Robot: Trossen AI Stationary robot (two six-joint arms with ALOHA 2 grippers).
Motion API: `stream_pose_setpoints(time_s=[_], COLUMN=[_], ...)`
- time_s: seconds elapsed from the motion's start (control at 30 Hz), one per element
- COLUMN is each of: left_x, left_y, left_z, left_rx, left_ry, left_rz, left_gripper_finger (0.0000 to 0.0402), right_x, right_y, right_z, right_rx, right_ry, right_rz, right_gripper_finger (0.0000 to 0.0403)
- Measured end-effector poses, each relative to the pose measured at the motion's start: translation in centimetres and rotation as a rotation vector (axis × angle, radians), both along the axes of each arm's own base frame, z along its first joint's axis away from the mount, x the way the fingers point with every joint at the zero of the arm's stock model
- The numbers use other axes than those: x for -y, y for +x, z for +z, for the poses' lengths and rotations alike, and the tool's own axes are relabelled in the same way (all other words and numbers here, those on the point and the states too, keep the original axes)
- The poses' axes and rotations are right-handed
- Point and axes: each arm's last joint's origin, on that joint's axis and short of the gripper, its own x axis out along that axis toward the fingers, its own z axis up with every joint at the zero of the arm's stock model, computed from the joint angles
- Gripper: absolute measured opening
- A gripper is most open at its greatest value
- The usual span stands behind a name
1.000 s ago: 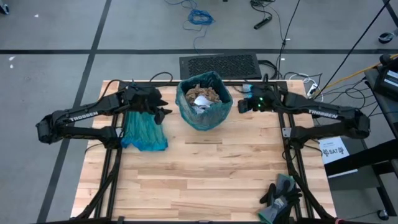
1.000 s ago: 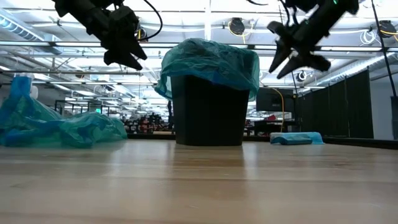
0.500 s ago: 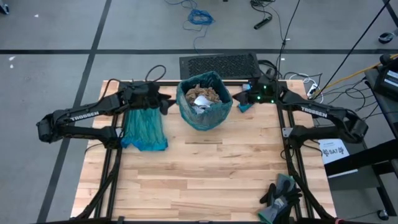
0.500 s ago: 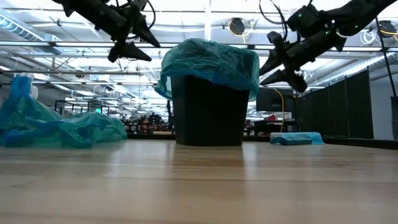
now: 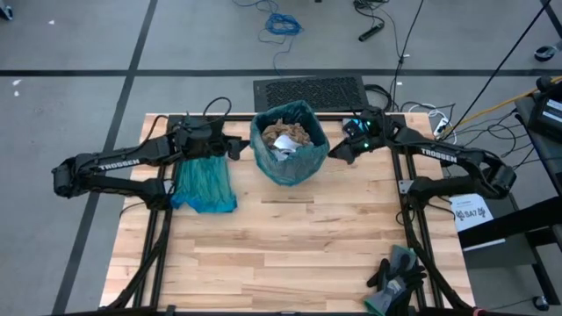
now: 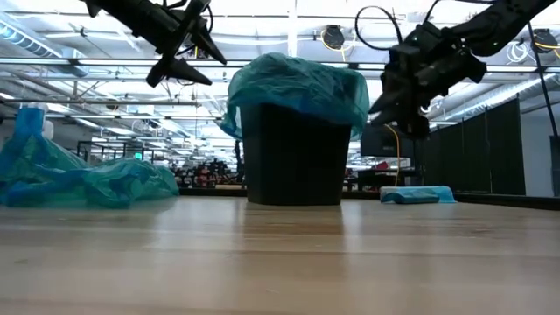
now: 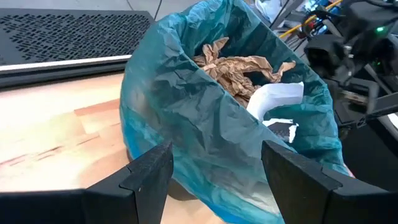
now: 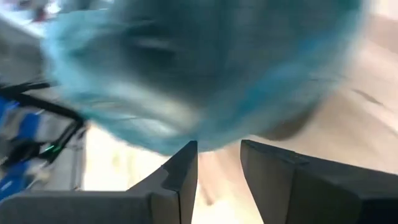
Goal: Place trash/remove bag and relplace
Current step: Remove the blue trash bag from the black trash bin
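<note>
Teal plastic liner (image 5: 290, 162) drapes over the black bin (image 6: 296, 157) mid-table, with crumpled brown and white paper trash (image 7: 249, 71) piled inside. Left gripper (image 5: 235, 147) hovers beside the rim, fingers partly open. Right gripper (image 5: 336, 154) hangs opposite, fingers slightly apart, gripping nothing.

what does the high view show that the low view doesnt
Only the high view shows the trash inside the bin, brown paper and white scraps filling it, plus the dark gloves at the table's near right corner and the black perforated panel behind the table.

Only the low view shows the bin's black wall below the liner and the room's ceiling lights behind.

Both show the teal liner over the bin's rim, the spare teal bag on the left, and the left tool and right tool flanking the bin.
</note>
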Motion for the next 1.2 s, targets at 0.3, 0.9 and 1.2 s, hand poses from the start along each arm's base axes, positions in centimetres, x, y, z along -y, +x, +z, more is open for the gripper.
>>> stream_pose_setpoints(time_s=[0.3, 0.9, 1.2], left_x=[1.1, 1.4, 1.5], left_y=[0.4, 0.3, 0.2], left_z=[0.0, -0.2, -0.5], left_rx=[0.013, -0.023, -0.051], left_ry=[-0.006, 0.005, -0.005], left_rz=[0.038, 0.045, 0.030], left_gripper_finger=[0.0244, 0.0244, 0.0244], right_x=[2.1, -0.9, 1.4], right_y=[-0.7, 4.1, 1.8], right_z=[0.7, -0.5, -1.2], right_rx=[0.025, 0.205, 0.017], right_ry=[-0.166, -0.028, 0.086], right_rz=[-0.157, 0.258, -0.142], right_gripper_finger=[0.0088, 0.0086, 0.0086])
